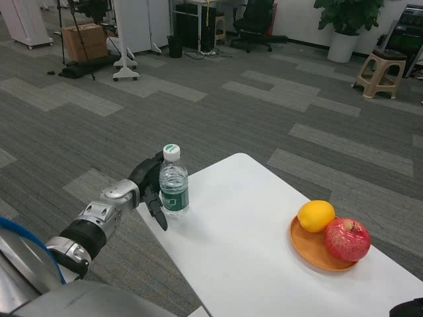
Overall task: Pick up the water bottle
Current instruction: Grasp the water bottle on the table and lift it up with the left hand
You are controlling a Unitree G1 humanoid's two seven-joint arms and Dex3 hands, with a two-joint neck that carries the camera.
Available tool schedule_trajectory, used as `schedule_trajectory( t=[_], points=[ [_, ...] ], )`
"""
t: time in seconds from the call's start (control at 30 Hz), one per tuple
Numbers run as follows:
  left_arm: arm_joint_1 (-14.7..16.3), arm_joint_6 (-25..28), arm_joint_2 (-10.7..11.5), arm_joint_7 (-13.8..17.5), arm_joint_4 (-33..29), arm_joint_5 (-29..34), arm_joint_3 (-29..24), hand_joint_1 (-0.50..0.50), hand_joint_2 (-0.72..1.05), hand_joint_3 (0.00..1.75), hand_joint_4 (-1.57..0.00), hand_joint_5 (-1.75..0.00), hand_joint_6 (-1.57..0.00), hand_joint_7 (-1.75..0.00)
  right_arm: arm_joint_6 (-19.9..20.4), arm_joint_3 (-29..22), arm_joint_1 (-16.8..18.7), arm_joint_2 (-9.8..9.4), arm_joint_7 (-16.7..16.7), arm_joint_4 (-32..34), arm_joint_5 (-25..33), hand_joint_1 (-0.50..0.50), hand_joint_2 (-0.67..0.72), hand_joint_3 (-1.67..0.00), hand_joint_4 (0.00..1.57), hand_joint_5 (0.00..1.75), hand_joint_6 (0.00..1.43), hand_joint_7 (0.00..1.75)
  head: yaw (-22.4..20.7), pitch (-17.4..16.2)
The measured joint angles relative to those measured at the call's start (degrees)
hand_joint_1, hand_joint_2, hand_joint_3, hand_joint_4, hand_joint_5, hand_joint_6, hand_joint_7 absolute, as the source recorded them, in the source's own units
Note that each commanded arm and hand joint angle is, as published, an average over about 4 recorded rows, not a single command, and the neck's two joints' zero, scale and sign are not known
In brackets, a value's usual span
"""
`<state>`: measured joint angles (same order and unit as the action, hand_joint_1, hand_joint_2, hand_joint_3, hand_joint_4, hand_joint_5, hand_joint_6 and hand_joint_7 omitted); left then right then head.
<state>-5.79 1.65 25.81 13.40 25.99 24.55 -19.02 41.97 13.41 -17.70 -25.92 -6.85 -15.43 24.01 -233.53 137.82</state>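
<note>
A clear water bottle [174, 188] with a white cap and green label stands upright near the far left corner of the white table [244, 251]. My left hand [149, 186] is right against the bottle's left side. Its fingers are spread, some reaching behind the bottle and one pointing down in front of it. I cannot tell whether they press on it. The bottle's base rests on the table. Only a black sliver of my right hand [407, 308] shows at the bottom right corner.
An orange plate [309, 253] at the right of the table holds an orange [316, 215] and a red apple [346, 239]. The table's left edge runs just under my left hand. Beyond it lie grey carpet, a stool and office furniture.
</note>
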Motion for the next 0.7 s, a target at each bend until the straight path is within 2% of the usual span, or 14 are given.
schedule_trajectory(
  t=[0.07,0.27,0.6,0.7],
  points=[
    [-0.41,0.33,0.07,0.27,0.00,0.73,0.89,-0.50,-0.70,0.07,0.00,0.00,0.00,-0.07,0.00,0.00,0.00,0.01,0.00,0.01,0.00,-0.17,0.66,0.00,0.00,0.00,0.00,0.00,0.02,-0.04],
    [-0.99,1.09,0.13,1.13,0.01,2.38,3.63,-0.50,-0.72,0.02,0.00,0.00,0.00,-0.07,0.00,-0.01,0.01,0.05,0.00,0.02,0.00,-0.17,0.66,0.00,0.00,0.00,0.00,0.00,0.14,-0.30],
    [-2.33,1.21,0.14,1.69,0.59,3.56,5.12,-0.50,-0.70,0.04,0.00,0.00,0.00,-0.07,0.00,-0.01,0.01,0.07,0.00,0.02,0.00,-0.17,0.66,0.00,0.00,0.00,0.00,0.00,0.38,-0.61],
    [-2.45,1.13,0.14,1.74,1.18,4.55,5.59,-0.50,-0.68,0.04,0.00,0.00,0.00,-0.12,0.00,-0.01,0.01,0.07,0.00,0.02,0.00,-0.17,0.66,0.00,0.00,0.00,0.00,0.00,0.45,-0.77]
  ],
)
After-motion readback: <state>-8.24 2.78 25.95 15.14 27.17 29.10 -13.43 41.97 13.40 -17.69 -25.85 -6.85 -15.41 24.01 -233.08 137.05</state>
